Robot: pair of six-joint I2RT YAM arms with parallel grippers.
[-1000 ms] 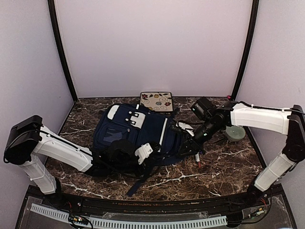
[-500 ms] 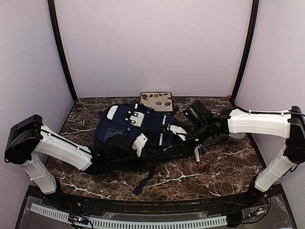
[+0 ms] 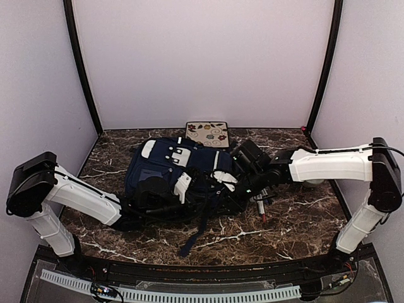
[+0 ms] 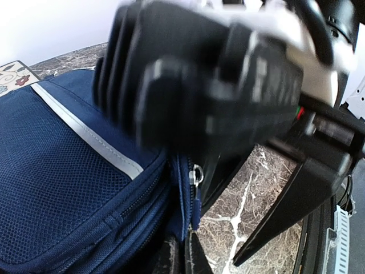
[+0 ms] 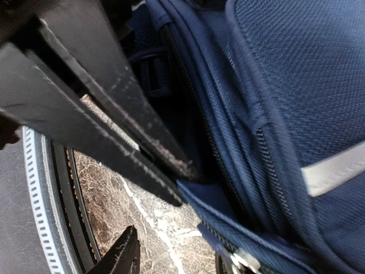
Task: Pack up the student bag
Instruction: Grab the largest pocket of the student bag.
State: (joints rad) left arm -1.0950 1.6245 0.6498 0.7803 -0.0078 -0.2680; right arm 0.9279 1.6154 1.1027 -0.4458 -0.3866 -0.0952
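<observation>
navy student bag [image 3: 165, 169] pinched by half-hidden left claw [image 4: 183, 260]; right claw [image 5: 155, 214] spread beside it.

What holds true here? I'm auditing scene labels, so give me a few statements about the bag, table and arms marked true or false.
1. The student bag lies on the marble table. True.
2. The bag is red. False: it is navy-blue with white patches.
3. A flower-patterned flat item lies behind the bag. True.
4. Both grippers hang clear of the bag. False: the left gripper is shut on its edge, and the right gripper is open against it.
</observation>
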